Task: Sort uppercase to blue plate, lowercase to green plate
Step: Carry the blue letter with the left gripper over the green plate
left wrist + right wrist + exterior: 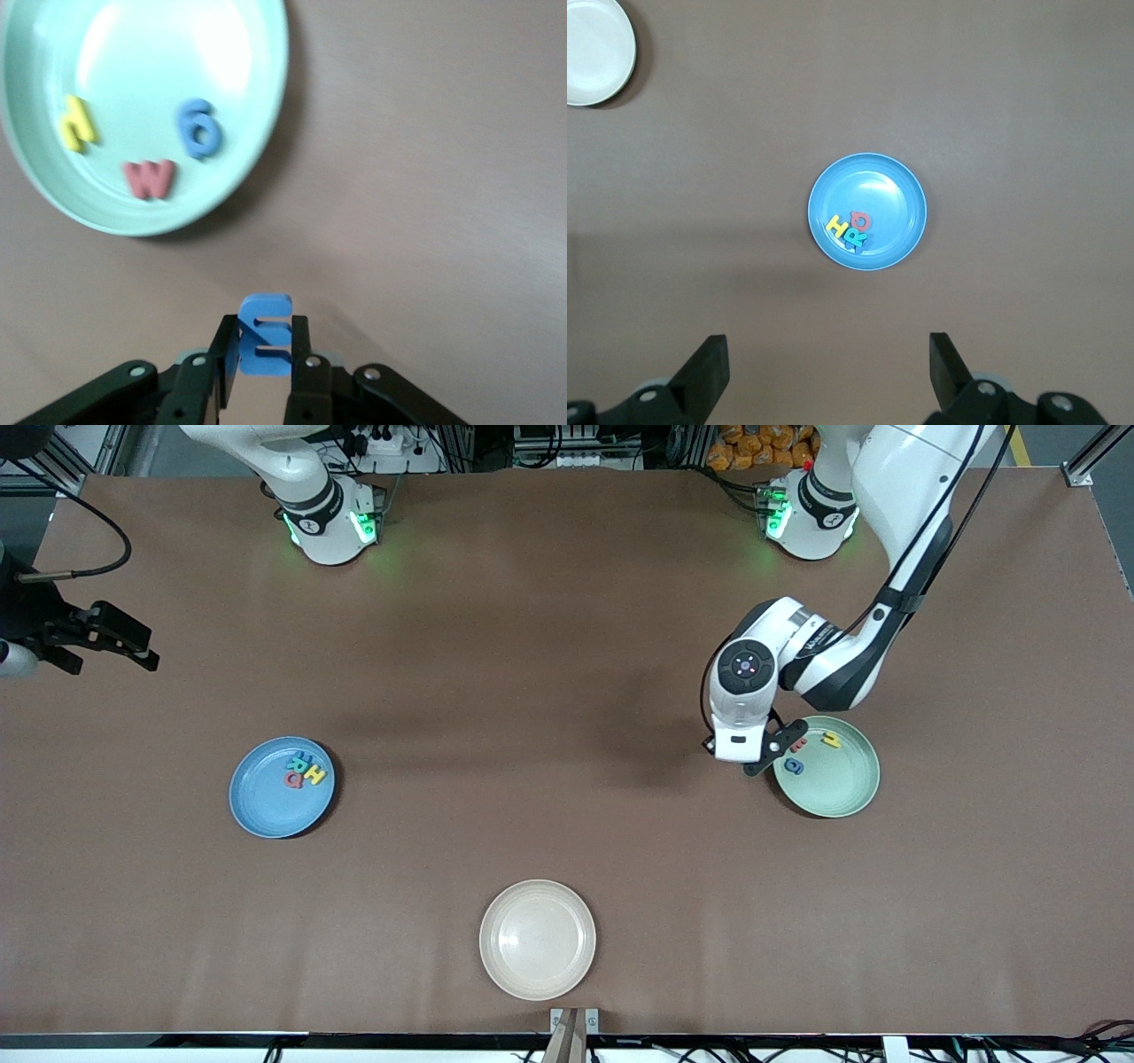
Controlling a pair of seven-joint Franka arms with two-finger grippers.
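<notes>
Three plates on a brown table (pixel 549 691): blue plate (pixel 266 806), green plate (pixel 842 788), cream plate (pixel 537 939). Left gripper (pixel 263 354), beside the green plate's rim, clamps a blue letter (pixel 264 335) between its fingers. Right gripper (pixel 828 372) waits high, fingers apart.

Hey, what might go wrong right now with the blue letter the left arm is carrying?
1. The left tool, shut on the small blue foam letter, is over bare table beside the pale green plastic plate; releasing here would miss the plate.
2. The red foam w and blue foam g lie near that rim, so a drop there could land on them.
</notes>
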